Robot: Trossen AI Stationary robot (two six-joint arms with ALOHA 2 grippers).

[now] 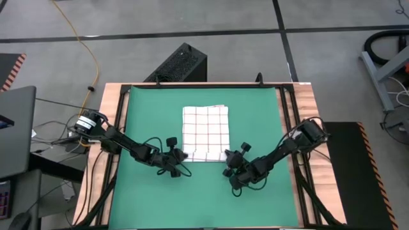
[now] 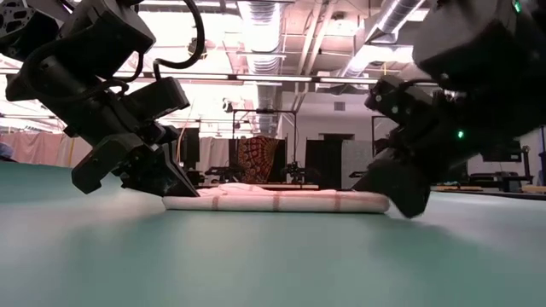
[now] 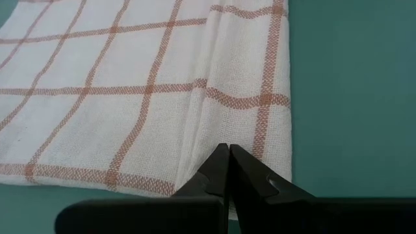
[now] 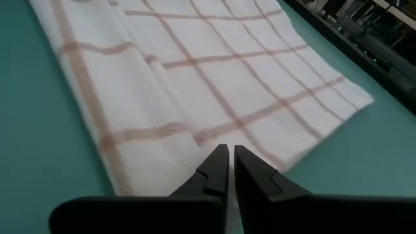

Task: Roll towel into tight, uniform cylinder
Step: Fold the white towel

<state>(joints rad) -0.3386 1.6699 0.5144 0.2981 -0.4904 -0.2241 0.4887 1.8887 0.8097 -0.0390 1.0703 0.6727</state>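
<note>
You are at the very start of the roll: the towel point(image 1: 205, 133) lies flat and folded on the green mat point(image 1: 140, 115) in the middle of the bench point(image 1: 305, 92), with only a first narrow strip turned over along the near edge, so the cylinder has just been begun. Starting on the left, your left claw point(image 1: 181, 156) sits low at the towel's near left corner, its fingers point(image 3: 214, 170) pressed together with the tips resting on the hem; from the wrist view you cannot tell whether any cloth is caught between them, and it looks more like tips set on the surface than a proper pinch. Across at the near right corner, your right claw point(image 1: 228, 155) is down at the edge too, its fingers point(image 4: 218, 168) very nearly together with only a thin slit between them, and nothing shows as gripped there either. The low view shows both claws flanking the flat cloth at mat level, touching or just beside its ends. Your next move, as I judge it, calls for getting both claws under or onto that near hem at the same height, then turning it over again evenly toward the far side. Keep the two sides in step, or the roll may come out loose or cone-shaped.
</note>
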